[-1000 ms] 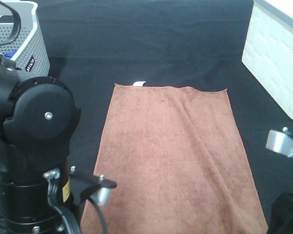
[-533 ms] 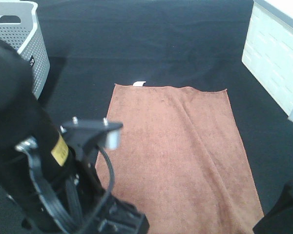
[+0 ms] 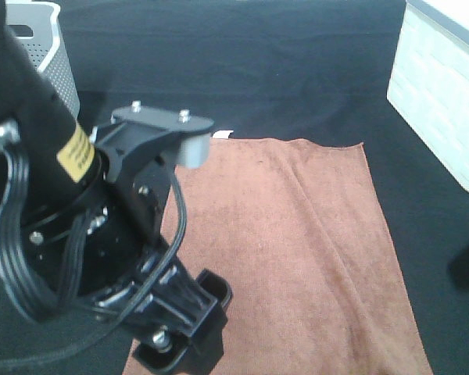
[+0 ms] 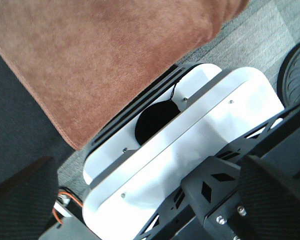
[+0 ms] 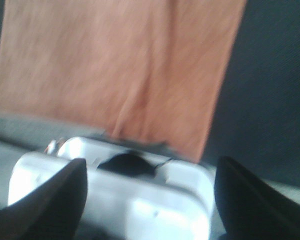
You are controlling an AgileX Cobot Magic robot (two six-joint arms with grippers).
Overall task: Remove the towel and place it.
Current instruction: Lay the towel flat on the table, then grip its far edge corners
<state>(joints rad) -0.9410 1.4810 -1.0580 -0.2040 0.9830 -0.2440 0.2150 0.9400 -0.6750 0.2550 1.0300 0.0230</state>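
Swinging up and across, the left arm (image 3: 102,219) now fills the near left of the high view and hides the left edge of the towel (image 3: 297,234); the right arm has almost left that view. The towel lies flat and spread on the dark counter (image 3: 297,70), well apart from the grey basket (image 3: 51,55) and the white crate (image 3: 445,86). Its near end is at the counter's front edge, above the robot's white base (image 4: 190,130). The left fingers (image 4: 20,192) are spread and hold nothing. The right fingers (image 5: 45,200) are spread too, and empty.
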